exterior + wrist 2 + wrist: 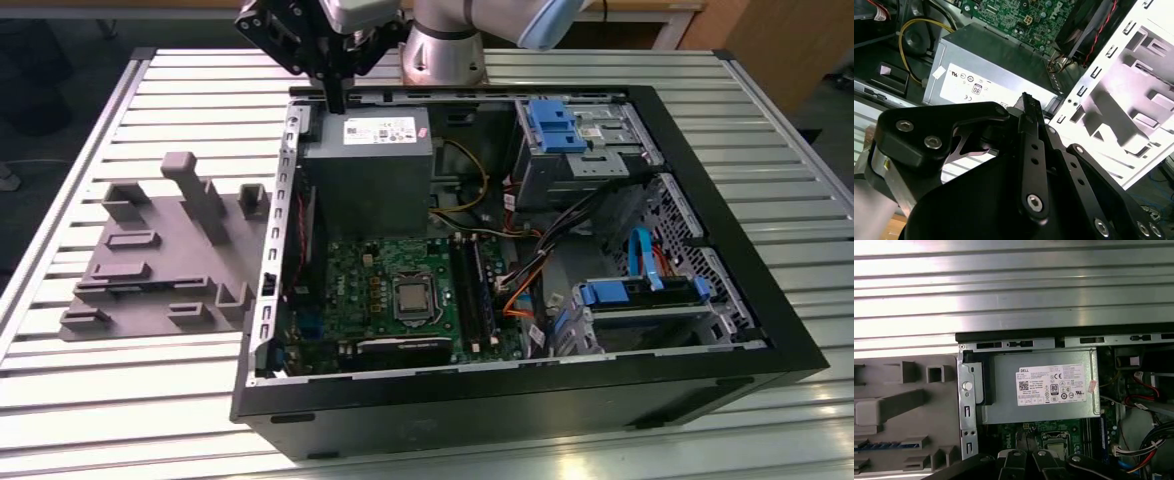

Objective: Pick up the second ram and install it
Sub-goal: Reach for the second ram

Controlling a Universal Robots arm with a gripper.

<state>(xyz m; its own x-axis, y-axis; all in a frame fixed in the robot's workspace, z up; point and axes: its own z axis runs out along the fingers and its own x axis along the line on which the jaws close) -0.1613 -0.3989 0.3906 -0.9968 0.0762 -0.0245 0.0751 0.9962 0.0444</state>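
Your gripper (334, 98) hangs upper left of centre in the exterior view, above the case's (507, 405) rear edge, with its fingers together on nothing. In the first wrist view, the second ram (884, 445) sits edge-up in the grey fixture (929, 420) beside the case, probably so you can pinch it from above.

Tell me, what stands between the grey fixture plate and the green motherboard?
The computer case's metal side wall, seen in the exterior view, separates the fixture plate from the motherboard.
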